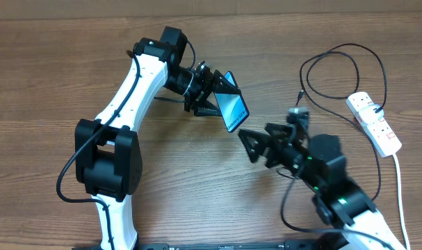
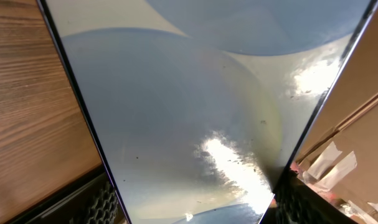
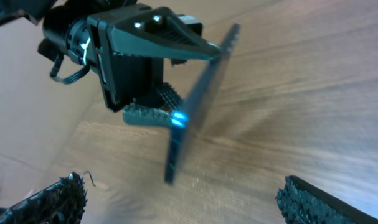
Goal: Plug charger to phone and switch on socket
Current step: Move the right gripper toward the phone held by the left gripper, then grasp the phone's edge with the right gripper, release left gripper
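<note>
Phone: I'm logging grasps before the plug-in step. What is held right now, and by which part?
The left gripper holds the phone, fingers clamped across its two long edges. The right gripper is open and empty.

Phone [image 2: 195, 106] partly out of frame.

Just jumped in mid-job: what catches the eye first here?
The blue-screened phone, clamped in the left arm's fingers at the centre of the table. The right arm's fingers face it, open and empty. The black cable and white power strip lie at the far right.
</note>
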Available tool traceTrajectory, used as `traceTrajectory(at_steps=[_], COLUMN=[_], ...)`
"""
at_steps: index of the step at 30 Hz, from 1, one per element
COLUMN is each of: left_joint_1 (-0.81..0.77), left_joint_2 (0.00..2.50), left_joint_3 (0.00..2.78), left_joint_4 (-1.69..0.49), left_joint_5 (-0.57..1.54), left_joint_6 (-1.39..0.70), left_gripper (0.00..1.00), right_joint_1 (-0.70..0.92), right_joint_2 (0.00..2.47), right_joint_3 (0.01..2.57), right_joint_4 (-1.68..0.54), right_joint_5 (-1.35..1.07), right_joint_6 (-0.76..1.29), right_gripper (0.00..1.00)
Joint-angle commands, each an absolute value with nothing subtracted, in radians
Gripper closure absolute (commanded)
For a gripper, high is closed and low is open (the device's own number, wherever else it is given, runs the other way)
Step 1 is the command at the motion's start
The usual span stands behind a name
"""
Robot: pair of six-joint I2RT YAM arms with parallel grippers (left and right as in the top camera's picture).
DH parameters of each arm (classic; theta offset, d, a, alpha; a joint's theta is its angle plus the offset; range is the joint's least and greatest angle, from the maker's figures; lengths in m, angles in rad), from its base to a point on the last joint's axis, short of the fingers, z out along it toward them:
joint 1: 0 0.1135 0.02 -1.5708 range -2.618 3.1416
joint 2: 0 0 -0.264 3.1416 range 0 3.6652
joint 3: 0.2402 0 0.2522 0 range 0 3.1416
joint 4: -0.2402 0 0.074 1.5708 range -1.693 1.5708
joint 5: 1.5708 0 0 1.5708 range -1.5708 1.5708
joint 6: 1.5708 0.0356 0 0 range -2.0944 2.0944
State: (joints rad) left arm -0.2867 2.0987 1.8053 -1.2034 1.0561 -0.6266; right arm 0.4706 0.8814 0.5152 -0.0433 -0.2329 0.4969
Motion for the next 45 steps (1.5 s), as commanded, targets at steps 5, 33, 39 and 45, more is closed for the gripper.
traceTrajectory(at_steps=[5, 33, 39, 45], left_joint_1=[-0.290, -0.329, -0.347, -0.368], left_joint_2=[2.104, 2.104, 2.104, 2.104], left_joint_3=[1.830, 1.830, 1.830, 1.830], left_joint_4=[-1.166, -1.135, -1.113, -1.097], left_joint_5=[1.100, 1.063, 1.063, 1.058], left_joint_6=[-0.703, -0.684, -0.685, -0.684], left_gripper=[0.59, 0.59, 0.60, 0.60], right_joint_1=[0.596, 0.596, 0.596, 0.596], right_joint_2=[1.139, 1.280, 1.280, 1.280], right_joint_3=[0.516, 0.517, 0.517, 0.517], right_joint_4=[0.202, 0.523, 0.519, 0.517], right_joint_5=[0.049, -0.057, -0.066, -0.073], right_joint_6=[0.490, 0.554, 0.554, 0.554], right_gripper=[0.00, 0.46, 0.60, 0.62])
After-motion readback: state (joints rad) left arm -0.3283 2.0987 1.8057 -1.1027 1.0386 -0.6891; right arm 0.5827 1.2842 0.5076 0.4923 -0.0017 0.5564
